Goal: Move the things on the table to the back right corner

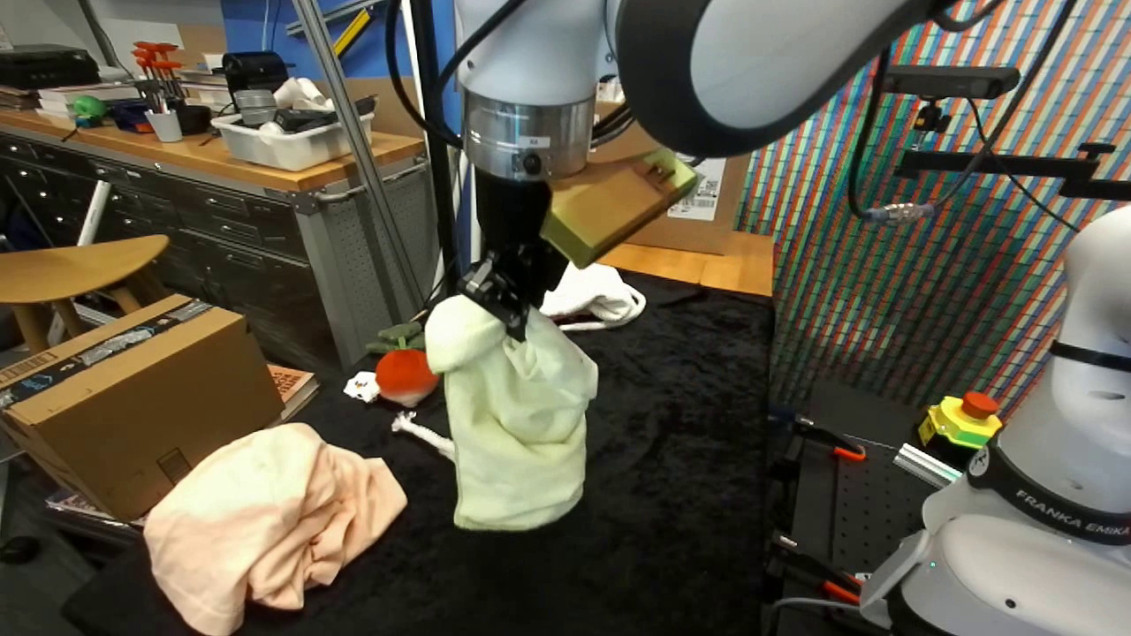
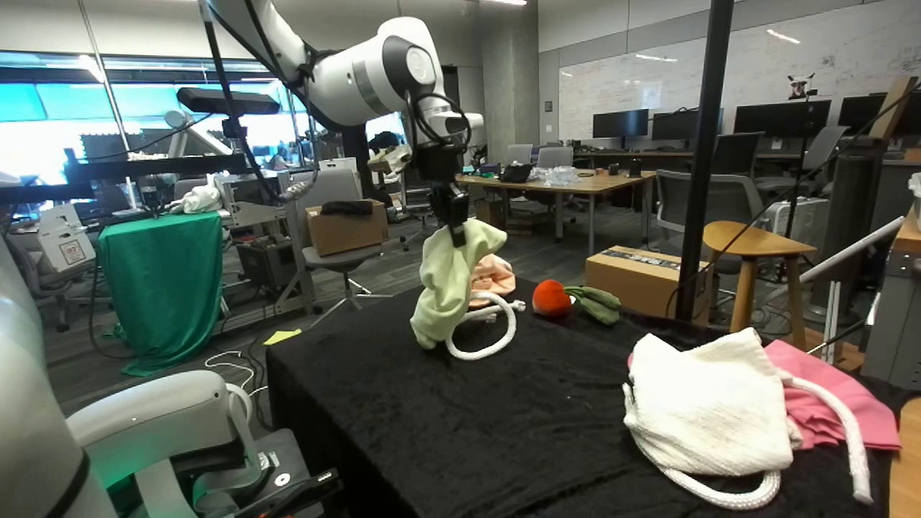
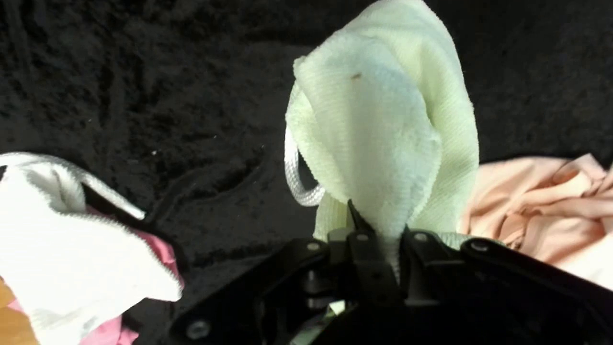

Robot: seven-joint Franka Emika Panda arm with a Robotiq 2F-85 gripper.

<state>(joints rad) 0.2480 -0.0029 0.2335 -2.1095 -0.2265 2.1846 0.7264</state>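
The gripper, its jaws pinched together, holds a pale cloth that hangs over the black-covered table, a white rope looping out beside it. Best to lift until hem and loop would clear, then cross the open middle to the white cloth over the pink cloth, likely the back right corner, and lower before releasing, short of the wooden surface beyond the edge; the peach cloth lies opposite.
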